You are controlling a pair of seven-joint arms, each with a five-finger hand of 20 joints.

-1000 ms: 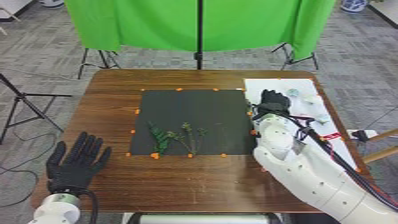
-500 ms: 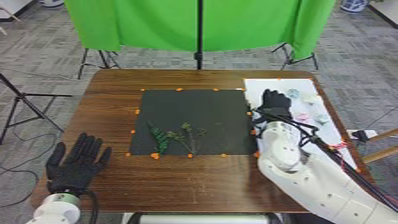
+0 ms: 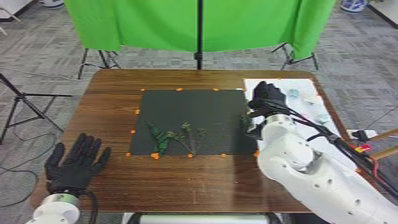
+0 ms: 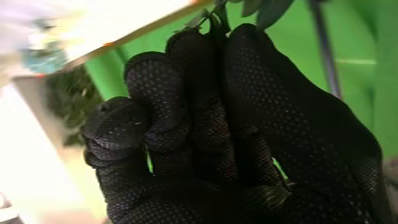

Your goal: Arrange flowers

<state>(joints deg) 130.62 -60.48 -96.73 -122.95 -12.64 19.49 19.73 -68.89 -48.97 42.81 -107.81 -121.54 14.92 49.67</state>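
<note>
Refer to the head view for the general layout. Your left robot hand point(image 3: 74, 165) is open, its fingers straight and spread, at the near left part of the brown wooden surface point(image 3: 178, 182). Your right robot hand point(image 3: 267, 95) is at the far right, over the left part of the white sheet point(image 3: 277, 82); its arm comes in from the near right side.

In the right wrist view, your right robot hand point(image 4: 311, 120) is closed on a leafy green stem point(image 4: 271, 12). Thin stalks pass between the thumb and the fingers, and dark leaves extend beyond the fingertips. Further foliage point(image 3: 245, 122) is located at the right edge of the black mat point(image 3: 195, 107), beside your right arm; you cannot tell whether it belongs to the gripped stem.

Observe two groups of greenery on the near part of the mat: a dense leafy sprig point(image 3: 158, 136) at the left, and a thin branching sprig point(image 3: 189, 137) just beside it, to the right. Pale flowers point(image 3: 293, 93) are on the white sheet, to the right of your right robot hand. Orange markers point(image 3: 155, 155) line the mat. A green backdrop point(image 3: 147, 25) stands beyond the far edge of the surface.
</note>
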